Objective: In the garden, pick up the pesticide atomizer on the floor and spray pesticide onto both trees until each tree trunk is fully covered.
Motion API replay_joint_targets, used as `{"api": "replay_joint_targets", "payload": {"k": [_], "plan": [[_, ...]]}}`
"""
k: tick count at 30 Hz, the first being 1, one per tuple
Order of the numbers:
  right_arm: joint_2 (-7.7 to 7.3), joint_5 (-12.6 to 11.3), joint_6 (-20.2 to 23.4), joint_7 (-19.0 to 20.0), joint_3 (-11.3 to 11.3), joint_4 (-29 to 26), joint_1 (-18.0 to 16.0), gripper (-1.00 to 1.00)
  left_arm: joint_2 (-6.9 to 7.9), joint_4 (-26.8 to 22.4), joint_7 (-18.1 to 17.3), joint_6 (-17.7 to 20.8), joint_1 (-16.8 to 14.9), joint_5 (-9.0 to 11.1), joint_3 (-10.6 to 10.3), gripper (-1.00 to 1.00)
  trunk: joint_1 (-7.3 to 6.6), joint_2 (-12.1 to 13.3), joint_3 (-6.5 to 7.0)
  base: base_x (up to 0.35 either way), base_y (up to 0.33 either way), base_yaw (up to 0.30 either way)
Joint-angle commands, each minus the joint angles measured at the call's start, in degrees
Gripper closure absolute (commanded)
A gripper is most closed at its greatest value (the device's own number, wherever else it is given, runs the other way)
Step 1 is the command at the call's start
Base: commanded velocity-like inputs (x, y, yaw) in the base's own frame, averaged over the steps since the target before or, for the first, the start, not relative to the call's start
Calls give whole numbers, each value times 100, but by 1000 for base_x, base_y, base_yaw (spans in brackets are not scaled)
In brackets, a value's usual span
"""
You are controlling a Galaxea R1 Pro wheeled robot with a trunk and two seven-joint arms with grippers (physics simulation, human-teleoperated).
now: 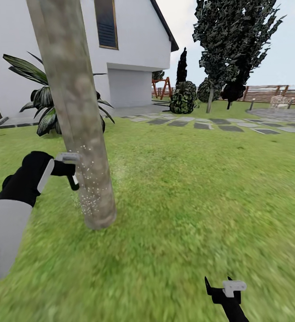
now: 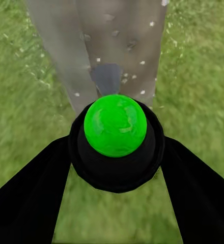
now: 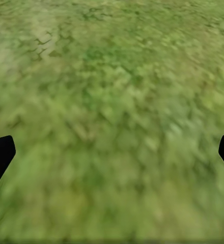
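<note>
The left gripper (image 1: 71, 172), at nine o'clock in the head view, has its fingers (image 2: 30, 203) closed around the sprayer (image 2: 116, 137) so white spray (image 1: 88, 188) hits the tree trunk (image 1: 76, 112), while the left wrist view adds its green top, and the right gripper (image 1: 223, 290) hangs open over the grass (image 3: 112, 112).

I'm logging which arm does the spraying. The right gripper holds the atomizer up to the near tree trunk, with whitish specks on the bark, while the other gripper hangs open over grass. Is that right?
Not quite: the left gripper holds the atomizer, as the head view shows. It is at the tree trunk, with whitish specks on the bark. The right gripper is the open one over the grass.
</note>
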Motion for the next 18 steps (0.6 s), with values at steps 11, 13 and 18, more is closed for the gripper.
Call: {"api": "replay_joint_targets", "payload": {"k": [11, 13, 18], "plan": [[0, 0, 0, 0, 0, 0, 0, -100, 192, 195, -11, -6, 102, 15, -14, 100, 0, 0, 0, 0, 0, 0], [0, 0, 0, 0, 0, 0, 0, -100, 202, 412, -11, -16, 119, -1, -25, 100, 0, 0, 0, 0, 0, 0], [0, 0, 0, 0, 0, 0, 0, -100, 205, 584, -9, -46, 263, -22, -31, 100, 0, 0, 0, 0, 0, 0]]}}
